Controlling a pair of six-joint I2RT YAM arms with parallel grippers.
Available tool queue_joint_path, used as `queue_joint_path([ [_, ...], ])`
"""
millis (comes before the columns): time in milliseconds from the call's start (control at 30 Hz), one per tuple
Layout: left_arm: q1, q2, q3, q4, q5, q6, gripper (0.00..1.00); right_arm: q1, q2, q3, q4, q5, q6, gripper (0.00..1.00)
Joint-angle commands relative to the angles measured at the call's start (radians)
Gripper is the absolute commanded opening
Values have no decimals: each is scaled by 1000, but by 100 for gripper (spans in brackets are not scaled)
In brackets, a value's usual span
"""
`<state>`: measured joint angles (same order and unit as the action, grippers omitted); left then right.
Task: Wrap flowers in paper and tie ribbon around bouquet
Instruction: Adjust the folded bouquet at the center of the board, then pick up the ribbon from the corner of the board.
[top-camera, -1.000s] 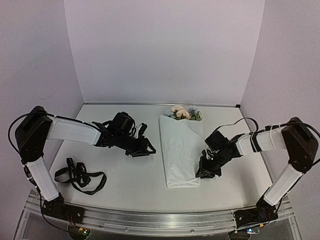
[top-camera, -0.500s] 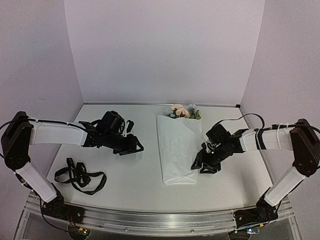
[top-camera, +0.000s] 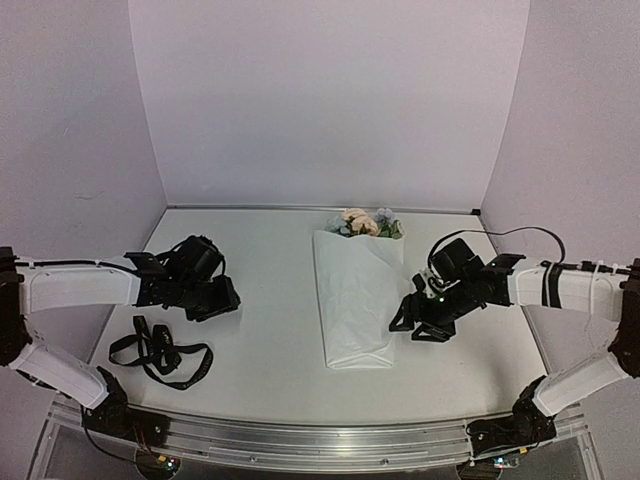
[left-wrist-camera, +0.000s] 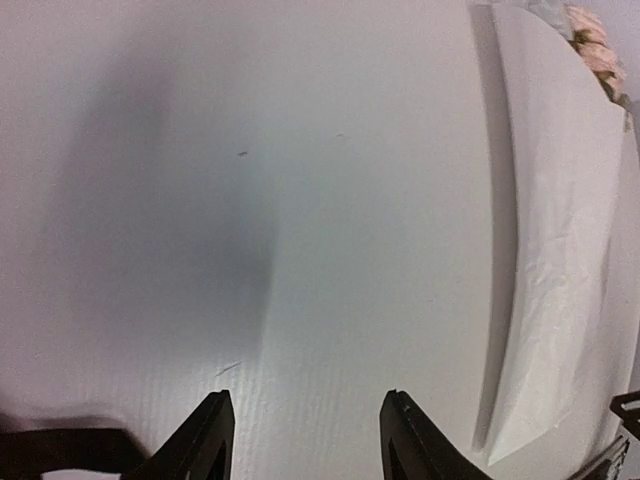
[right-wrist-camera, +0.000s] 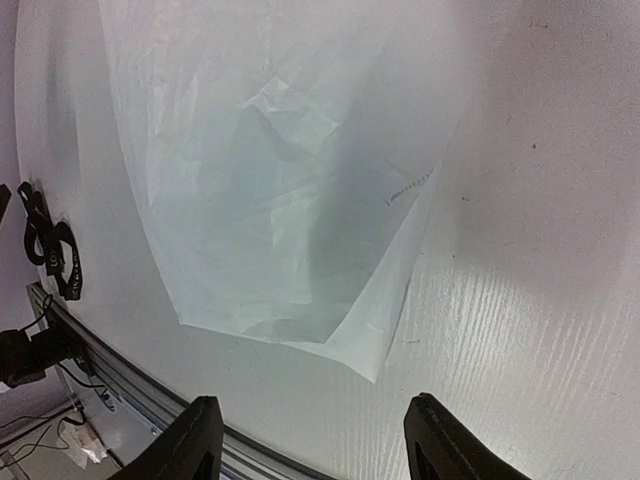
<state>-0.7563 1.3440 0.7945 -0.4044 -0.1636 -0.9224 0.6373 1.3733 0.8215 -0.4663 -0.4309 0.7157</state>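
The bouquet lies mid-table: white paper folded lengthwise over the flowers, whose peach and pale blue blooms stick out at the far end. The black ribbon lies in loose loops at the near left. My left gripper is open over bare table, between ribbon and paper; its wrist view shows the paper and blooms far to the right. My right gripper is open just right of the paper's near corner, holding nothing. The stems are hidden inside the paper.
A metal rail runs along the table's near edge and also shows in the right wrist view as the rail. Purple walls close off the back and both sides. The ribbon shows at the far left of the right wrist view.
My left arm has drawn back to the left, away from the paper and nearer the ribbon. My right gripper has opened and let go of the paper's edge, backing off slightly to the right.
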Motion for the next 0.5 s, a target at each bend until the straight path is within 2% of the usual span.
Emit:
queue_joint_path([
  [0, -1, -124, -78, -231, -197, -234, 54, 10, -81, 27, -131, 21, -85, 65],
  [200, -2, -303, -191, -392, -286, -501, 61, 53, -108, 52, -174, 15, -144, 66],
  [267, 3, -348, -214, -423, -325, -549, 63, 64, -104, 58, -174, 6, -150, 66],
  [367, 53, -352, -237, -413, -347, -522, 64, 70, -102, 60, -171, -1, -153, 66],
  [467, 143, -310, -245, -361, -300, -429, 64, 73, -103, 57, -164, -12, -151, 65],
])
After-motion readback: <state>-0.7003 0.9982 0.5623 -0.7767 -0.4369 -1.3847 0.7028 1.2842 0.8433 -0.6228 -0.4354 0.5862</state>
